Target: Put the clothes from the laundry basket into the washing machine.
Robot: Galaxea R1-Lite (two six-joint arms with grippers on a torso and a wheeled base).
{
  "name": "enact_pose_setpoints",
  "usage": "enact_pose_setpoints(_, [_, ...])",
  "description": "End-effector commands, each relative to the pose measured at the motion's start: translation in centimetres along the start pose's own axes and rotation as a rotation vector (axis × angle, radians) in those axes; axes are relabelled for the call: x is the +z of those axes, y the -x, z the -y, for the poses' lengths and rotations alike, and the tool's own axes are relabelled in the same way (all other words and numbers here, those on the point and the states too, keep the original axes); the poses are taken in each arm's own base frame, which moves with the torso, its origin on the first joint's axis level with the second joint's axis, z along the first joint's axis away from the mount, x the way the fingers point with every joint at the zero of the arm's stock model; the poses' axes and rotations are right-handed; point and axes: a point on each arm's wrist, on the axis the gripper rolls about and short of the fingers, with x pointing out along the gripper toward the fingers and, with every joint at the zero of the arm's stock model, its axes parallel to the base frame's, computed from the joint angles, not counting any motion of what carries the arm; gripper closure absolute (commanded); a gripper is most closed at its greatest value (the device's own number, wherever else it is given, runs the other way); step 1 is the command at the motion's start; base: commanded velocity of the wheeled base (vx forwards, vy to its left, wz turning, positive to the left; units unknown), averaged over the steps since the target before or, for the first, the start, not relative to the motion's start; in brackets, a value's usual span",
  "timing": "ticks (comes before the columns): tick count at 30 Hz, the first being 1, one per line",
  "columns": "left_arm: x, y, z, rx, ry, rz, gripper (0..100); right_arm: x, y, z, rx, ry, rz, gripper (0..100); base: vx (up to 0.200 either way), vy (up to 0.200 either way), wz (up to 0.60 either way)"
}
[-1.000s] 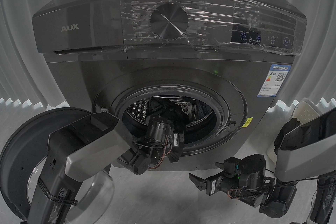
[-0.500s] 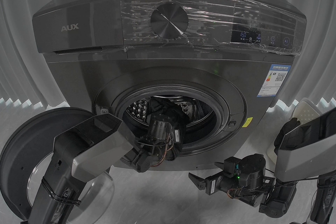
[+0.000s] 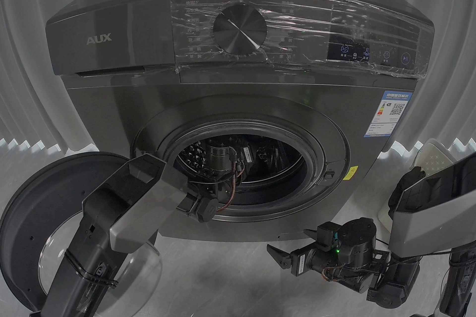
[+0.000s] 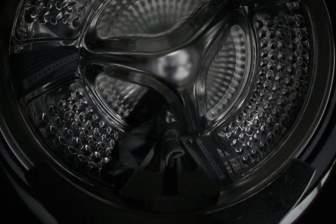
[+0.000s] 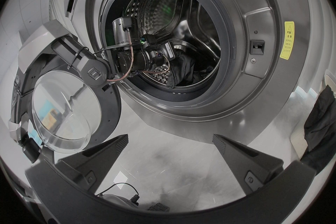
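The grey washing machine [image 3: 238, 100] stands with its round opening [image 3: 248, 169] uncovered. My left arm reaches through it into the perforated drum [image 4: 276, 70]. The left gripper [image 5: 170, 60] is inside the drum, shut on a black garment [image 5: 182, 70] that hangs from it. In the left wrist view this garment [image 4: 140, 144] lies dark against the drum's lower wall. My right gripper [image 3: 278, 256] hovers low over the floor in front of the machine, open and empty, with both fingers [image 5: 105, 151] spread wide. The white laundry basket [image 3: 436, 159] at the right holds more black clothes [image 3: 409, 184].
The machine's door [image 3: 39, 214] is swung fully open at the left, its glass bowl [image 5: 66, 109] facing outward near my left arm. Pale curtains [image 3: 29, 60] hang behind the machine. Bare shiny floor [image 3: 223, 278] lies between the machine and my right gripper.
My left arm has pushed forward and up, carrying the black garment from the opening's lip deeper into the drum. The right arm has stayed still.
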Motion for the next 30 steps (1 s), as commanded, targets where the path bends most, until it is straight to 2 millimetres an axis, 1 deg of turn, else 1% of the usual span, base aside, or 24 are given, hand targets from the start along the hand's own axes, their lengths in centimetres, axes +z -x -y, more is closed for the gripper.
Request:
enact_pose_setpoints(1, [-1.0, -1.1, -0.5, 0.012, -0.001, 0.023, 100, 0.0, 0.0, 0.0, 0.001, 0.000, -0.001, 0, 0.000, 0.000, 0.00])
enact_pose_setpoints(9, [-0.7, -1.8, -1.0, 0.032, 0.011, 0.066, 100, -0.1, 0.0, -0.2, 0.006, 0.003, -0.002, 0, 0.000, 0.000, 0.00])
enact_pose_setpoints(10, [-0.7, -1.8, -1.1, 0.034, 0.011, 0.066, 0, -0.1, 0.0, -0.2, 0.007, 0.003, -0.004, 0, 0.000, 0.000, 0.00])
enact_pose_setpoints(20, [-0.8, -1.3, -1.0, 0.034, 0.005, 0.048, 0, -0.2, 0.1, -0.2, 0.005, 0.004, -0.008, 0, 0.000, 0.000, 0.00])
enact_pose_setpoints(24, [-0.2, -0.2, -0.7, 0.032, -0.004, 0.023, 0, -0.2, 0.1, -0.2, 0.006, 0.005, -0.009, 0, 0.000, 0.000, 0.00])
enact_pose_setpoints(27, [0.2, 1.5, -0.2, 0.023, -0.015, -0.017, 0, -0.2, 0.2, -0.1, 0.003, 0.005, -0.012, 0, 0.000, 0.000, 0.00])
enact_pose_setpoints(28, [0.4, 3.5, 0.5, 0.009, -0.029, -0.061, 0, -0.3, 0.2, -0.1, 0.001, 0.003, -0.013, 0, 0.000, 0.000, 0.00])
enact_pose_setpoints(29, [0.4, 4.4, 0.6, 0.003, -0.039, -0.086, 0, -0.2, 0.3, -0.1, 0.002, 0.002, -0.012, 0, 0.000, 0.000, 0.00])
enact_pose_setpoints(30, [0.3, 5.9, 1.1, -0.012, -0.053, -0.119, 0, -0.3, 0.4, 0.0, 0.001, 0.003, -0.014, 0, 0.000, 0.000, 0.00])
